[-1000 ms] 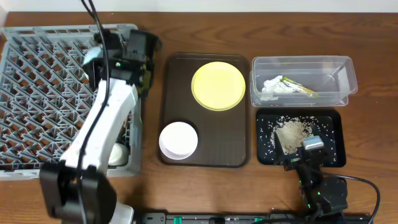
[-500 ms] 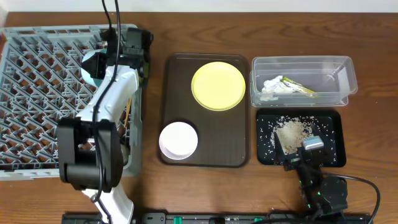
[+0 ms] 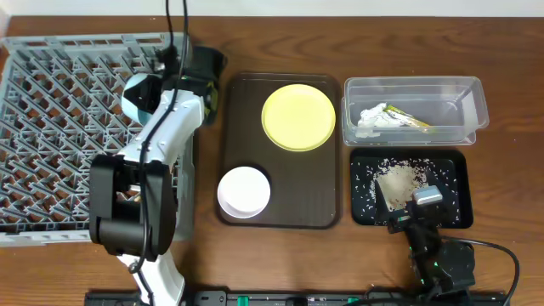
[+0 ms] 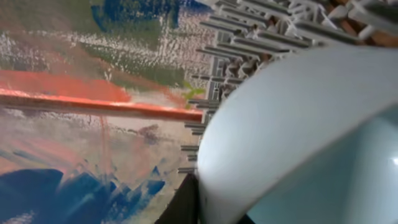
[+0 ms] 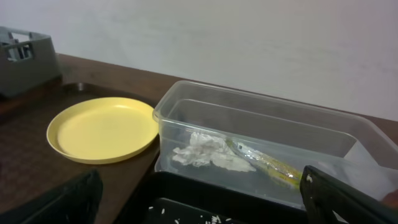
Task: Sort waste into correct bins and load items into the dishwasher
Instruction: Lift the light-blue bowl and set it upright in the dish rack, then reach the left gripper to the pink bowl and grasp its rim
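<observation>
One light-blue bowl [image 3: 136,96] clamped in left hand [image 3: 163,85], over rack [image 3: 59,127].

light-blue bowl [image 3: 136,98] — above grey rack [image 3: 59,127], right side | tissue [image 3: 371,117], wrapper [image 3: 408,120] — in clear tub [image 3: 478,90]

Clear tub [image 5: 281,122] just right of your yellow plate [image 5: 102,129].
You see tissue [image 5: 204,153] and wrapper [image 5: 266,163] lying together inside the tub.
</observation>
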`<act>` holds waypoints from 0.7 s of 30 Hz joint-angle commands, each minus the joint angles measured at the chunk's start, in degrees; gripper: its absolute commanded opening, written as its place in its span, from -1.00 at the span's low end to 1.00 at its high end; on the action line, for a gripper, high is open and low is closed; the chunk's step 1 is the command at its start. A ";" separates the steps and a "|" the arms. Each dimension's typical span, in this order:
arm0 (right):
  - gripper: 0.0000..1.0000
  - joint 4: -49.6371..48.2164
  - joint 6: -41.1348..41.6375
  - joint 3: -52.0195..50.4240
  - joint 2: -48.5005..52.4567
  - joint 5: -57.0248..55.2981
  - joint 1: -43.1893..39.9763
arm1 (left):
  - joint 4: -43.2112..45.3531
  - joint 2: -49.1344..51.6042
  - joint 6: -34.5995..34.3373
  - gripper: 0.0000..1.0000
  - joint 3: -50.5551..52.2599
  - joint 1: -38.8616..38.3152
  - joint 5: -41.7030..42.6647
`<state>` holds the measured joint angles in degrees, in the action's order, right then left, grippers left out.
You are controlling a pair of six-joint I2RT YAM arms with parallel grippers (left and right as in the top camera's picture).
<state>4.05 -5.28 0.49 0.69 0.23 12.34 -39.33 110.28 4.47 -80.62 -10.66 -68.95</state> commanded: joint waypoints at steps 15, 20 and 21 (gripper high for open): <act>0.99 0.09 -0.59 -0.20 -0.31 0.24 -0.15 | -21.22 -11.54 -19.85 -0.15 -0.13 -7.32 33.27; 0.99 0.09 -0.59 -0.20 -0.31 0.24 -0.15 | -22.43 -17.77 -20.17 -0.10 -0.13 -10.08 51.47; 0.98 0.09 -0.59 -0.20 -0.31 0.24 -0.15 | -22.60 -18.71 -20.59 -0.10 -0.13 -10.43 55.12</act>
<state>4.05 -5.28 0.49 0.69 0.23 12.34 -61.43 94.26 -14.20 -80.55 -20.18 -30.55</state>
